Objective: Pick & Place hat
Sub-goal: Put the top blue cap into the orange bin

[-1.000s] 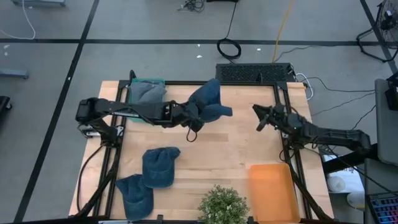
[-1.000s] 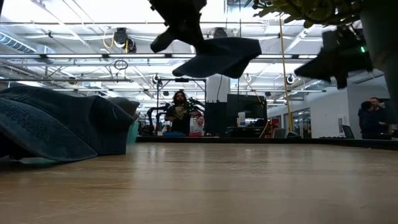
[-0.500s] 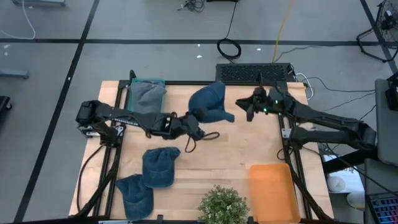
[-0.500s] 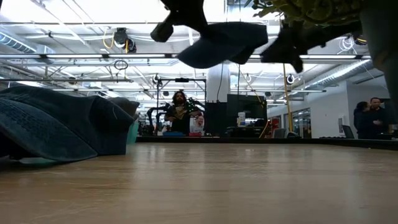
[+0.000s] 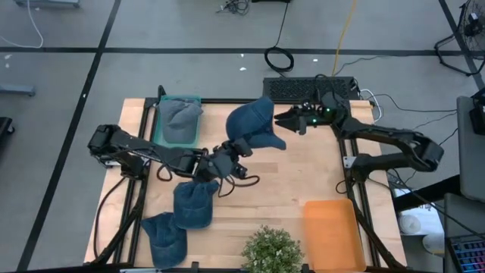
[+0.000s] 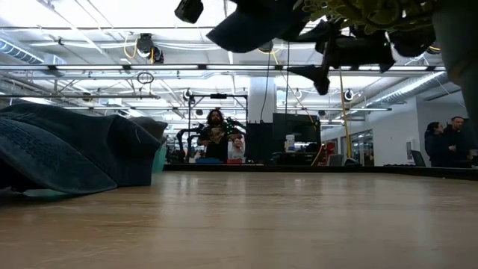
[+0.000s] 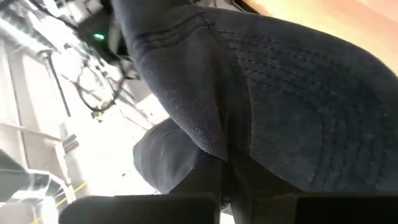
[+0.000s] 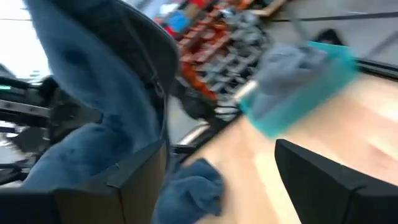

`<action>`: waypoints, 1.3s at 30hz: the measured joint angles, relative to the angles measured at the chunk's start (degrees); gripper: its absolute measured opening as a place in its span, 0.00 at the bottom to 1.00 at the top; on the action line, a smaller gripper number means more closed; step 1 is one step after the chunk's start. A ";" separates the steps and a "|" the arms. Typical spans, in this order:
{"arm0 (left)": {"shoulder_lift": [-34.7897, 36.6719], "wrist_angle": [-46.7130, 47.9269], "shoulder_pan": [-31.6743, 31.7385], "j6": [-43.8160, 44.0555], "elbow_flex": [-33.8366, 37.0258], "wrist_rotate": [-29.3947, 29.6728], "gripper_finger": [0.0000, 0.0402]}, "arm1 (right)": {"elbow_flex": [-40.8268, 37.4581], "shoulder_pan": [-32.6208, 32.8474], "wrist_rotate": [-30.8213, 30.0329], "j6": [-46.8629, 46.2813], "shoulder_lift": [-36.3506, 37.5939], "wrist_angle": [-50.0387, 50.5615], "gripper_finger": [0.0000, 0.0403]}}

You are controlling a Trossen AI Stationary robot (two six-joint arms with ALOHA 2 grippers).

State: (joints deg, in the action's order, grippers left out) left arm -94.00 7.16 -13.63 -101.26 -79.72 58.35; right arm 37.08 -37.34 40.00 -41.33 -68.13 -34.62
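Observation:
A blue hat [image 5: 254,125] hangs in the air above the table's far middle, with my left gripper [image 5: 233,149] shut on it from the near left. In the low view the hat [image 6: 258,22] is high over the wood. My right gripper [image 5: 281,123] stands open at the hat's right side. In the right wrist view the hat [image 8: 102,93] is close against one finger [image 8: 127,180]; whether they touch I cannot tell. A teal bin [image 5: 162,114] at the far left holds a grey-blue hat [image 5: 180,117]. My left gripper pinches a fold of the hat's cloth [image 7: 219,152] between its two fingers, at the hat's near-left lower edge [image 5: 239,144]. The fingers come about level from the table's near left. The hat is lifted clear and spreads out beyond the fingers toward the far right.
Two more blue hats [image 5: 195,202] [image 5: 164,236] lie on the table at the near left. A potted plant [image 5: 271,250] stands at the near edge, with an orange tray [image 5: 330,235] to its right. A black box [image 5: 311,88] sits at the far edge.
My right gripper has swung up and toward the far left, up to the hat's right side, and has opened wide. My left gripper has drawn a little toward the near edge and rolled. The hat has turned and risen with it.

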 joint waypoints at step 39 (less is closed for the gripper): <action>0.11 -3.67 0.59 1.34 0.02 1.63 0.03 | 0.00 11.36 6.83 -0.99 -1.18 -25.72 0.69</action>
State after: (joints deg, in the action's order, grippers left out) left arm -93.89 3.49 -13.04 -99.92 -79.70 59.99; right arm 37.08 -25.98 46.84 -42.33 -69.31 -60.34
